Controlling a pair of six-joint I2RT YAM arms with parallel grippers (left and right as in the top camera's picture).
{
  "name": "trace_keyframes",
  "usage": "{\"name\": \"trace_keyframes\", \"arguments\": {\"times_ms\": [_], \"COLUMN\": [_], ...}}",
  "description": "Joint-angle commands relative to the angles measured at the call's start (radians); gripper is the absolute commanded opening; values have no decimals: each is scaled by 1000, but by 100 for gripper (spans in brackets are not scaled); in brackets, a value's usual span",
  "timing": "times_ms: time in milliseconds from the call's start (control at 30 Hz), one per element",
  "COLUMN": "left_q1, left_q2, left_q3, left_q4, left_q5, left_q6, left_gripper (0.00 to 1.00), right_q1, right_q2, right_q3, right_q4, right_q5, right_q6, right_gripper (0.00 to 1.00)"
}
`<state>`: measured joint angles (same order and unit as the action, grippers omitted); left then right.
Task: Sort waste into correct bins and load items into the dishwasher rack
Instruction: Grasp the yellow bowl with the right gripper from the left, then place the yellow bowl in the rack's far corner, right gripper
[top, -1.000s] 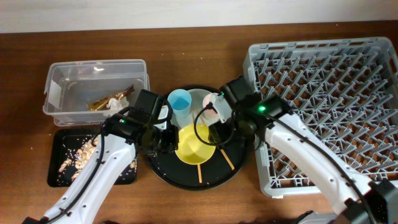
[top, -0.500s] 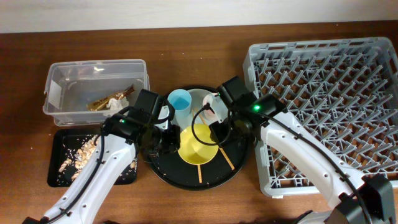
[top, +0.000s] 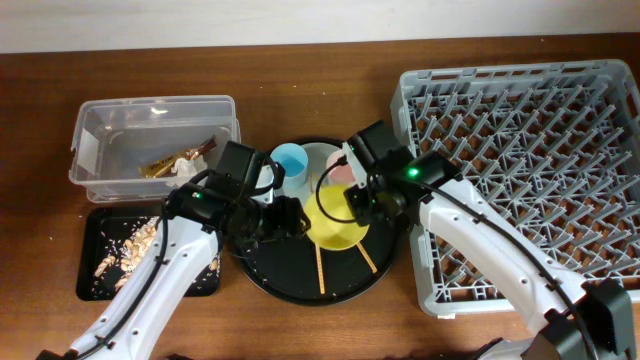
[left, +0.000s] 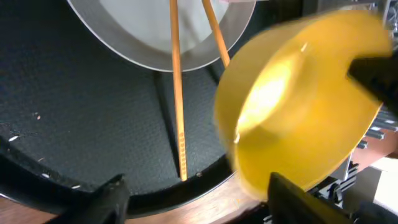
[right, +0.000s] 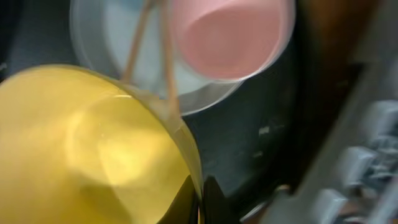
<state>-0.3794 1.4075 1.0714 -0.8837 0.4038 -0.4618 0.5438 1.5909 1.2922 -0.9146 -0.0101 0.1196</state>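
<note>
Overhead view: my right gripper (top: 357, 204) is clamped on the rim of the yellow bowl (top: 333, 215) and holds it tilted over the round tray (top: 262, 268), just beside the grey rack (top: 520, 150). My left gripper (top: 290, 218) hovers low over the same tray just left of the bowl, its fingers (left: 113, 194) apart and holding nothing. Behind the bowl, the pink cup (top: 340, 172) sits on the plate (top: 318, 153) and the blue cup (top: 290, 160) stands at its left edge. Two chopsticks (top: 320, 266) slant from the plate down onto the round tray. At far left, the wrapper (top: 162, 166) and tissue (top: 186, 162) lie in the clear tub (top: 100, 150). Scraps (top: 125, 245) are scattered in the small tray (top: 92, 288) in front of it, all on the wooden table (top: 40, 80).
</note>
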Motion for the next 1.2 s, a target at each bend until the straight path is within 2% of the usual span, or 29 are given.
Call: {"name": "trace_keyframes", "arguments": {"times_ms": [0, 67, 133, 200, 233, 300, 467, 533, 667, 767, 833, 1033, 1067, 1133, 1167], "left_q1": [3, 3, 3, 2, 2, 2, 2, 2, 2, 2, 2, 2, 2, 2, 2], "left_q2": [-16, -16, -16, -16, -16, -16, -16, -16, -16, -16, -16, -16, -16, -16, -16], "left_q3": [11, 11, 10, 10, 10, 10, 10, 10, 10, 10, 10, 10, 10, 10, 10], "left_q4": [9, 11, 17, 16, 16, 16, 16, 16, 16, 16, 16, 16, 16, 16, 16], "left_q5": [0, 0, 0, 0, 0, 0, 0, 0, 0, 0, 0, 0, 0, 0, 0], "left_q6": [6, 6, 6, 6, 6, 6, 6, 6, 6, 6, 6, 6, 6, 6, 6], "left_gripper": [73, 75, 84, 96, 99, 99, 99, 99, 99, 100, 99, 99, 99, 99, 99], "right_q1": [-34, -60, -92, -151, -210, -321, -537, -635, -728, -692, -655, -549, -523, -491, -476], "right_q2": [3, 3, 3, 6, 6, 6, 29, 75, 222, 303, 330, 351, 351, 351, 351], "right_q3": [74, 113, 118, 118, 118, 118, 118, 118, 118, 118, 118, 114, 114, 114, 114], "right_q4": [27, 57, 133, 240, 327, 442, 615, 677, 809, 808, 735, 700, 692, 658, 635], "right_q5": [259, 463, 718, 892, 932, 935, 951, 951, 1017, 995, 925, 904, 904, 904, 900], "right_q6": [-6, -6, -26, -158, -282, -375, -465, -512, -690, -719, -722, -721, -721, -721, -721], "right_gripper": [4, 4, 4, 4, 4, 4, 4, 4, 4, 4, 4, 4, 8, 28, 34]}}
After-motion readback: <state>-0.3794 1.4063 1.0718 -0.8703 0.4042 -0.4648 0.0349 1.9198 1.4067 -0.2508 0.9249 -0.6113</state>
